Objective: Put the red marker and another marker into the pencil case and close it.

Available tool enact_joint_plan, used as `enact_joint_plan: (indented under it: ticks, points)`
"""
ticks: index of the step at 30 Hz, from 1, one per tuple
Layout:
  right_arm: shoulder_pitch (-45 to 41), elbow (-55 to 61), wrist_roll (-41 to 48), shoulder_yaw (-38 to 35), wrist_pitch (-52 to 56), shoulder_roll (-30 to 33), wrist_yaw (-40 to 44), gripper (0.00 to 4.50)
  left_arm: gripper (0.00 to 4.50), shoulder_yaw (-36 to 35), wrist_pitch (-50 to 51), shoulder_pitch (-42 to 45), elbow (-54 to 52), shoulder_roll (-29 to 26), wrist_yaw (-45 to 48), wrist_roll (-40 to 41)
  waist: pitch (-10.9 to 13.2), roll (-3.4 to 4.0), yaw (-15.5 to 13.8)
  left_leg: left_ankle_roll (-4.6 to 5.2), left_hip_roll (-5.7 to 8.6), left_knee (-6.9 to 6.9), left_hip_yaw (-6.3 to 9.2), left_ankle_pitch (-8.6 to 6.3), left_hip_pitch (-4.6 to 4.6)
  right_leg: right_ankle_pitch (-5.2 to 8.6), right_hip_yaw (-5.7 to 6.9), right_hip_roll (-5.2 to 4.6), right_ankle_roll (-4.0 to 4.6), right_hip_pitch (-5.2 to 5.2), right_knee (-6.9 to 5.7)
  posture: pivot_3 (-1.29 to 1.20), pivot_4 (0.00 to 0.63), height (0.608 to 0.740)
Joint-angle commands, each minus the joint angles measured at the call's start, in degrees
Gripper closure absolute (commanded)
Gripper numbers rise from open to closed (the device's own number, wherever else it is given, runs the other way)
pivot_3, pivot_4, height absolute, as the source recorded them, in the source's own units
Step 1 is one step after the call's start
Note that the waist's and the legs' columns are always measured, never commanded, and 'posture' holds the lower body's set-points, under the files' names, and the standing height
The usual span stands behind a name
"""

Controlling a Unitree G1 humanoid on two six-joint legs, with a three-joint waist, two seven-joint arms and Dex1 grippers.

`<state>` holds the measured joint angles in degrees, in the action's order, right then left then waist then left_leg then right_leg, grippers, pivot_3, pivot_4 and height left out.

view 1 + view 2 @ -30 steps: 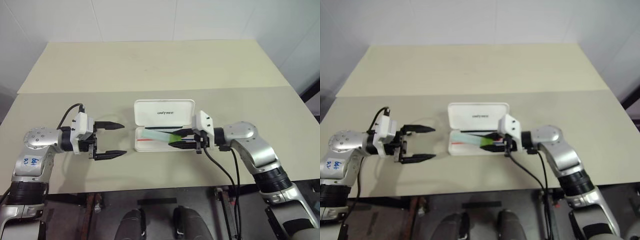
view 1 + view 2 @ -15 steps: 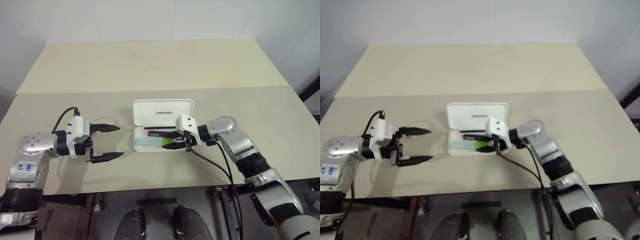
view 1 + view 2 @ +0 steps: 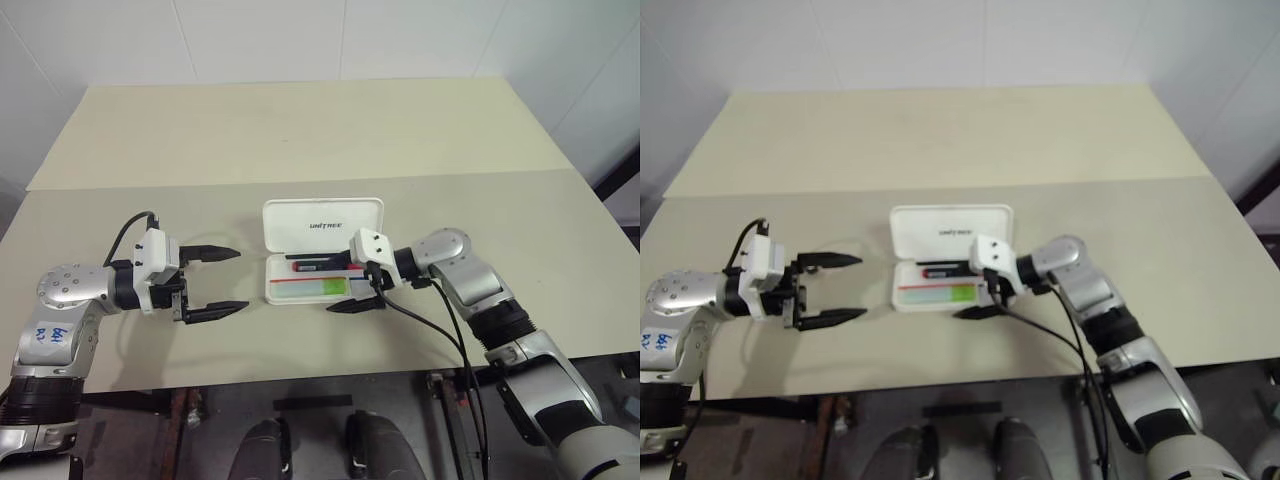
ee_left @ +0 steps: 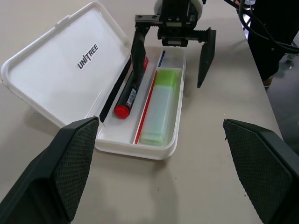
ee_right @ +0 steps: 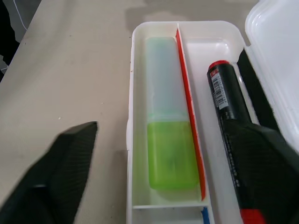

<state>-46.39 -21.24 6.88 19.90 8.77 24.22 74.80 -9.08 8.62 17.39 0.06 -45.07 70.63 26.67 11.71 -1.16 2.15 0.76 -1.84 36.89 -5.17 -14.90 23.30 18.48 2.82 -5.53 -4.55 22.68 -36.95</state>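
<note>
Fingers of the right gripper (image 3: 352, 287) spread wide over the right end of the case (image 3: 322, 249), one black finger above the red marker (image 4: 131, 90) in the rear compartment, the other outside the case's front wall, over the table (image 3: 300, 130); nothing held. Highlighter (image 5: 168, 142) lying flat in the front compartment between those two fingers, touched by neither, lime cap toward the right gripper, pale mint body running away from it. Red marker parallel to it across a thin red divider stripe (image 5: 189, 112), one red end toward the left gripper (image 3: 210, 281). Both markers inside the tray, lid still open and laid back flat on the table behind it.

Case of white hard plastic, rectangular with rounded corners, glossy, small dark lettering on the inside of the lid. Marker slim and round, dark barrel with a printed label. Highlighter chunkier, with flattened faces and translucent-looking plastic. Table pale beige, matte, with a seam running across behind the case.

Left gripper's fingers likewise wide apart and empty, tips aimed at the case's left end, well short of it. Left arm bent at the elbow, forearm reaching across toward the centre, roughly level. Right arm reaching in from the right, wrist turned so the gripper points leftward and tips down into the tray, cable trailing from the wrist off the table's front edge.
</note>
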Motion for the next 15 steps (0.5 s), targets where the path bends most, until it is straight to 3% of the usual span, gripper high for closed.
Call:
enact_joint_plan:
  ticks: [1,10,15]
  points:
    - [-2.3,3.7,2.8,-3.0,0.2,-0.5,0.5,0.02,0.01,-1.3,-0.8,0.8,-1.3,0.0,-1.2,0.4,0.0,0.0,0.0,0.0,0.0,0.0,0.0,0.0,0.0,0.0,0.0,0.0,0.0,0.0,0.0,0.0,0.15,0.74]
    - [5.8,20.9,12.8,-7.8,8.1,4.4,3.2,0.02,0.01,-5.9,2.3,-6.5,-9.2,6.7,-15.9,1.4,0.0,0.0,-0.4,0.04,-0.02,-0.08,-0.01,-0.13,0.02,0.0,0.06,-0.03,0.0,-0.03,0.14,0.0,0.15,0.74]
    - [13.2,30.6,19.3,-12.7,14.6,9.7,2.1,0.02,0.01,-9.4,3.9,-13.9,-17.1,15.1,-33.2,-2.3,0.0,0.0,-0.6,0.09,-0.02,-0.05,-0.03,-0.17,0.02,0.0,0.06,-0.09,-0.01,-0.06,0.21,0.0,0.15,0.74]
